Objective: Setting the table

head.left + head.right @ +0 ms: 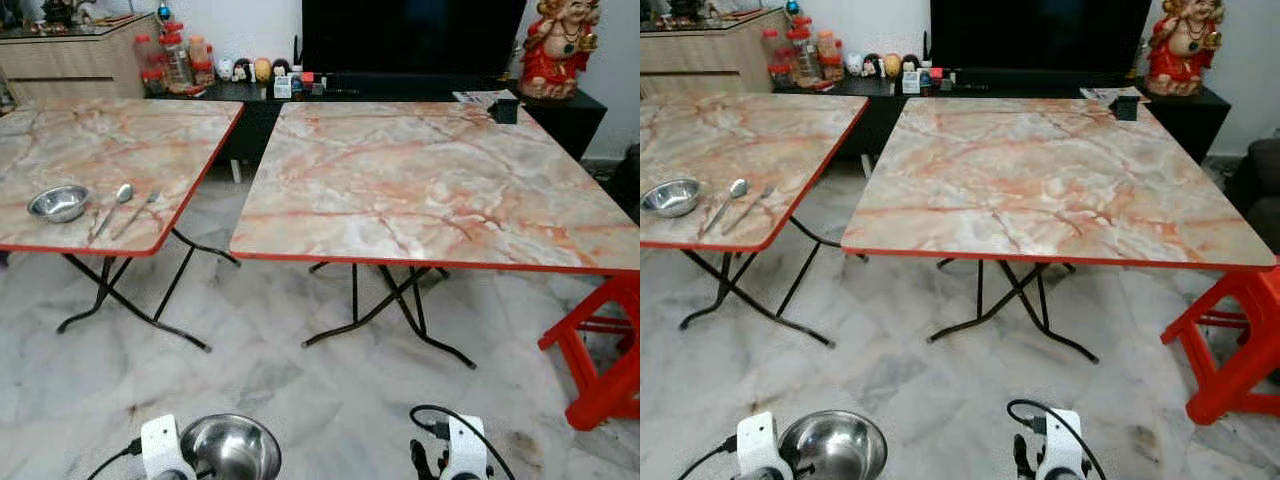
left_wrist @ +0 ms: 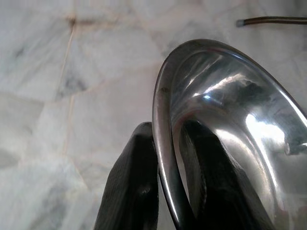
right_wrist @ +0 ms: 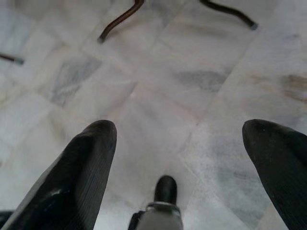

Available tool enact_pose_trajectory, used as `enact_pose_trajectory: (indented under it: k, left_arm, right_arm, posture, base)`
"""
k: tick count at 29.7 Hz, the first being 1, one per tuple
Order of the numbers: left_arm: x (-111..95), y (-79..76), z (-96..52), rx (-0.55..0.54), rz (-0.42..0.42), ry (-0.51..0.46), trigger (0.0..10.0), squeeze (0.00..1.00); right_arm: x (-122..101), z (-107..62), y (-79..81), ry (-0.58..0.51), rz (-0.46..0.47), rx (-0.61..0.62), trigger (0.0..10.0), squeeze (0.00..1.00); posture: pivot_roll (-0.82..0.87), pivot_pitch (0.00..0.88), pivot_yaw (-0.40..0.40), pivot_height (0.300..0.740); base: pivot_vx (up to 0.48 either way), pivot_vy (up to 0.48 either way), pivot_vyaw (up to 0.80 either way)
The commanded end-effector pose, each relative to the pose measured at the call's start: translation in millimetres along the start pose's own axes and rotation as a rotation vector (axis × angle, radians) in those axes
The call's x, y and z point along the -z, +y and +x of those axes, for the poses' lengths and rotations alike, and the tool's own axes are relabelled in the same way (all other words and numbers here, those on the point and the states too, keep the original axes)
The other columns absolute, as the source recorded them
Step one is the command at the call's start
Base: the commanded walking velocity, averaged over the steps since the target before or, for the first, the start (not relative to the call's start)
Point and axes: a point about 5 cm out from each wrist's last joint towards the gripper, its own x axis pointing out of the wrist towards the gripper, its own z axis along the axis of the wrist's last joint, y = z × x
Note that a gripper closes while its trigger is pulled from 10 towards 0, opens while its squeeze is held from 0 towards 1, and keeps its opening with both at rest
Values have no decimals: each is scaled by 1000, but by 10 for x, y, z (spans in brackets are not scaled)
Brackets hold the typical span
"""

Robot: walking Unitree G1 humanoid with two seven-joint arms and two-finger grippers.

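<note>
My left gripper [image 2: 165, 187] is shut on the rim of a steel bowl [image 1: 230, 447], held low in front of me above the floor; one finger [image 2: 132, 182] is outside the rim, the other inside. My right gripper [image 3: 177, 158] hangs open over the marble floor with nothing between its fingers. On the left marble-topped table [image 1: 150, 140] sit a second steel bowl [image 1: 58, 202], a spoon [image 1: 112, 206] and a fork [image 1: 138, 212] near the front edge. The right table [image 1: 430, 180] stands ahead of me with a bare top.
A red plastic stool [image 1: 605, 350] stands at the right beside the right table. Behind the tables are a dark TV console [image 1: 400, 90] with jars, small items and a red figurine [image 1: 555, 45]. A small black object [image 1: 506, 108] sits at the right table's far corner.
</note>
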Motion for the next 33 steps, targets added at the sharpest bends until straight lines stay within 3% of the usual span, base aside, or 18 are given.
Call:
enact_pose_trajectory:
  k: [1, 27, 33]
  left_arm:
    - [-1, -52, 3, 9, -7, -2, 10000, 0]
    - [-4, -62, 5, 14, 40, 4, 10000, 0]
    - [-8, -50, 5, -2, 48, 3, 10000, 0]
  right_arm:
    - [-61, 11, -42, -14, 9, 18, 10000, 0]
    - [-17, 8, 10, 2, -4, 2, 10000, 0]
    - [-10, 7, 14, 7, -2, -2, 10000, 0]
  posture:
    - [-37, 0, -22, 740]
    - [-33, 0, -8, 740]
    - [-33, 0, -5, 740]
  base:
    - [382, 0, 0]
    - [375, 0, 0]
    - [51, 0, 0]
